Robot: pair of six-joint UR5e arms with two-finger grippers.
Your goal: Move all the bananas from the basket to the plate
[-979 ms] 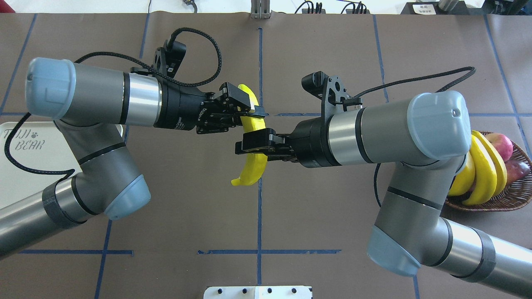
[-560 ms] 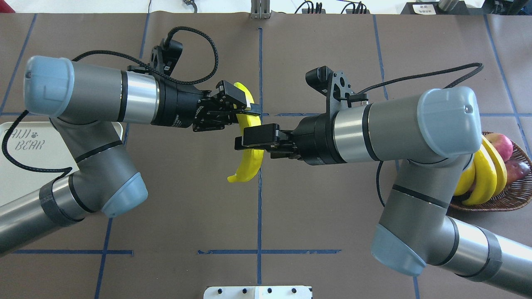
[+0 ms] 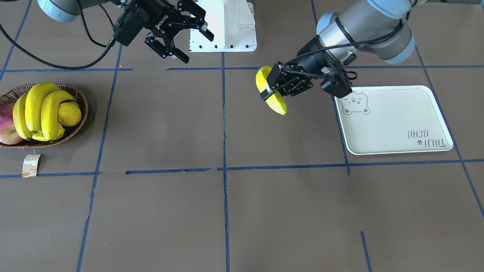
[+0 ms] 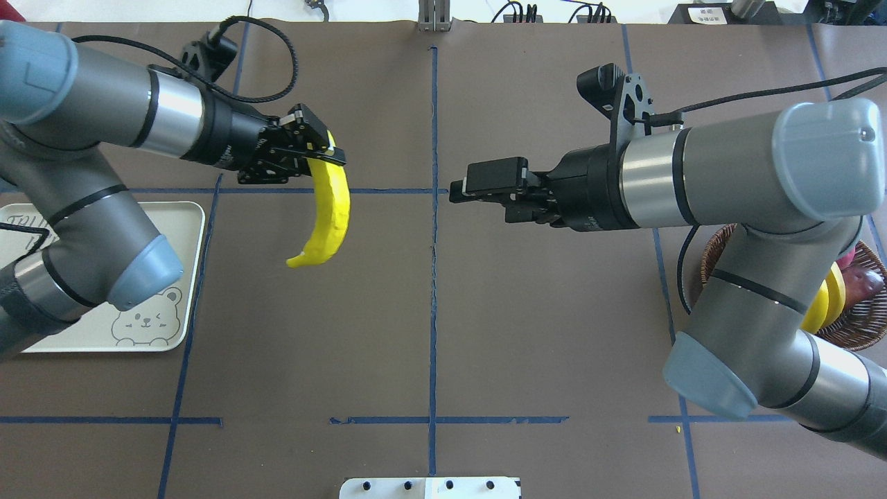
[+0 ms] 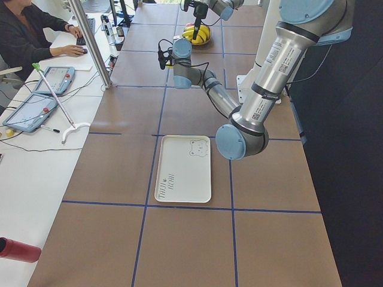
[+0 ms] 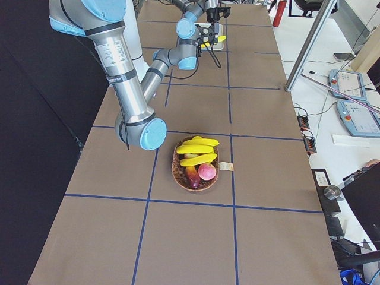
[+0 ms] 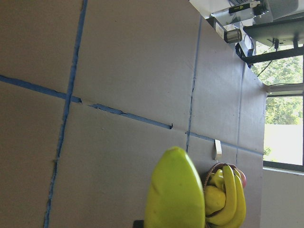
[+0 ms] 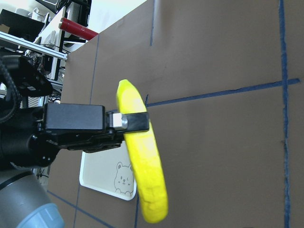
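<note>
One banana hangs above the table, its upper end clamped in my left gripper, which is shut on it just right of the plate. The front-facing view shows the same banana in the left gripper beside the bear-face corner of the plate. My right gripper stands open and empty near the table's middle, apart from the banana. Three more bananas lie in the wicker basket. In the right wrist view, the held banana hangs in the left gripper.
The basket also holds red apples and a rounder yellow fruit; its paper tag lies on the table. A white mount sits at the robot's edge. A person sits at a side desk.
The right gripper has let go of the banana and drawn back to the right. The left gripper has carried the banana leftward, toward the plate.
</note>
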